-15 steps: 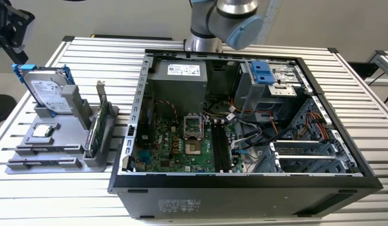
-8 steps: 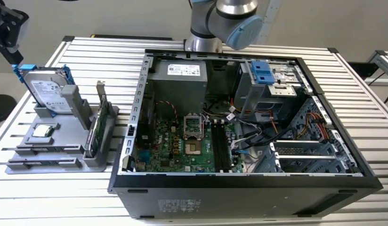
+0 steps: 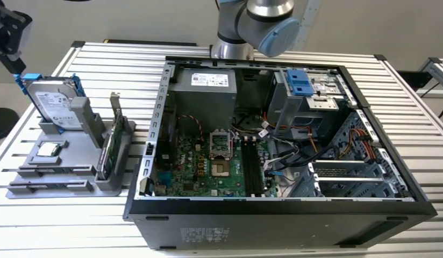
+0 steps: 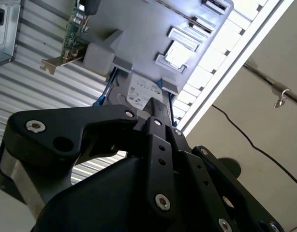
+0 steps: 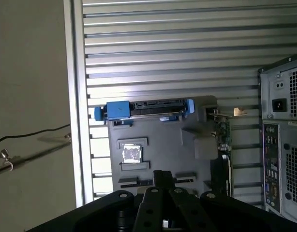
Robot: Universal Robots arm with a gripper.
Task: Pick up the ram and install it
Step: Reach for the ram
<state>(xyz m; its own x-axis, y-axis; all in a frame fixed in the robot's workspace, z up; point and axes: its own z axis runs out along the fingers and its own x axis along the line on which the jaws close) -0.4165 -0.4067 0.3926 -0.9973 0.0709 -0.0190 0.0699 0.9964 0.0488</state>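
The ram [image 5: 221,174] looks like a dark slim stick standing on edge in the grey parts holder [image 5: 163,140], crosswise to the green card [image 5: 223,133]. In the second wrist view the ram [image 4: 92,5] is a dark strip near the top. In the exterior view it sits at the holder's near left. My gripper [image 5: 163,173] hovers off the table's edge, well above the holder and apart from everything. Its fingers [image 4: 155,108] are pressed together with nothing between them. The exterior view has the gripper [image 3: 12,54] at its far left.
An open computer case [image 3: 279,207] lies in the table's middle, motherboard [image 3: 207,161] facing up. The holder also carries a silver hard drive in blue rails [image 3: 53,102] and a small square chip [image 3: 49,149]. The slatted table's edge [image 5: 78,121] runs beside the holder.
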